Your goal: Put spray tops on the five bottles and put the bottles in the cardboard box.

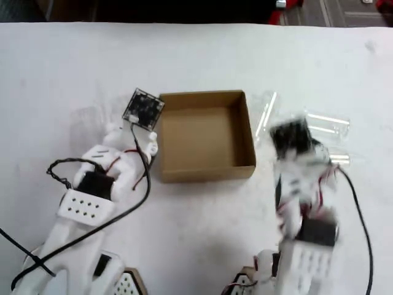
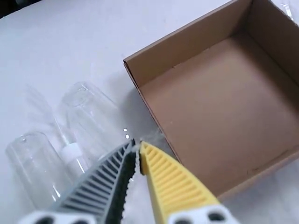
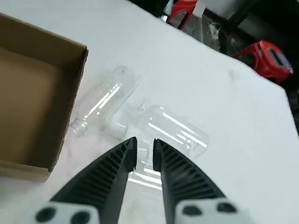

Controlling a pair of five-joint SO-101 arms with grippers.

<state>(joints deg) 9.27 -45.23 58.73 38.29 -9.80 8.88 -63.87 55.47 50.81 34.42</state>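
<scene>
- The cardboard box [image 1: 209, 171] stands in the middle of the desk [image 1: 202, 55], between the two arms. Its top is open, and the high view and the left wrist view show only its bare brown floor.
- Clear bottles lie on their sides on the desk, outside the box, at both sides of it.
- The left bottles [image 2: 88, 112] lie near one corner of the box. A small white piece [image 2: 71, 151] sits between them — I cannot tell whether it is a spray top.
- On the other side, the near bottle [image 3: 105, 100] lies just beside the box wall. The far bottle [image 3: 177, 130] lies close to it, and one more bottle is partly hidden behind the tool.
- The left tool [image 2: 137, 145] has one grey finger and one yellow. It is closed, the tips meet and it grips nothing. It hangs over the desk just outside the box corner, next to the left bottles.
- The right tool [image 3: 145, 147] has black fingers a little apart, with a narrow gap between them and nothing in it. It hovers above the bottles at the right of the box.
- The desk is white. Beyond its far edge the room is dark, with red stools [image 3: 266, 53] on the floor.
</scene>
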